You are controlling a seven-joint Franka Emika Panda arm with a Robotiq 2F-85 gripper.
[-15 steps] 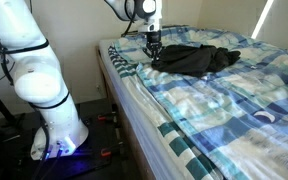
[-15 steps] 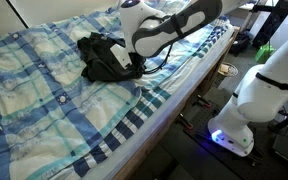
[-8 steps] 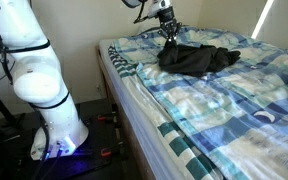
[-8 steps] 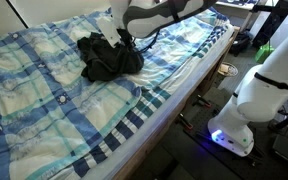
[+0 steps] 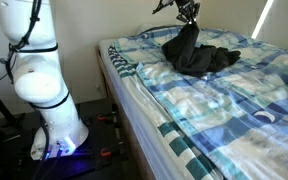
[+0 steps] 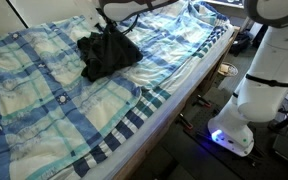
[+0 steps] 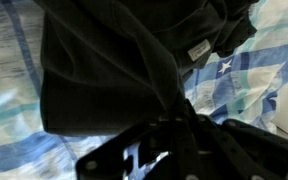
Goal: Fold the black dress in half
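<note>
1. The gripper [image 5: 189, 18] is high up over the far end of the bed [image 5: 134, 105].
2. Its jaws are squeezed tight on a small bit of the black dress [image 5: 192, 52]. They are as closed as they can be with the cloth between them.
3. The pinched bit of the dress is pulled up into a point under the gripper. The cloth hangs down from it like a little tent.
4. The rest of the dress lies in a wrinkly heap on the blue and white bedspread [image 5: 234, 110]. Part of it spreads out to the right of the raised part.
5. In an exterior view, the dress [image 6: 106, 55] sits on the far part of the bed. The arm [image 6: 149, 6] reaches in over it from the right.
6. In the wrist view, the black cloth fills most of the picture. A small pale tag [image 7: 196, 50] shows on it, and blue and white checks peek out at the left and right.
7. The robot's white base [image 5: 63, 140] stands on the floor, left of the bed and near.
</note>
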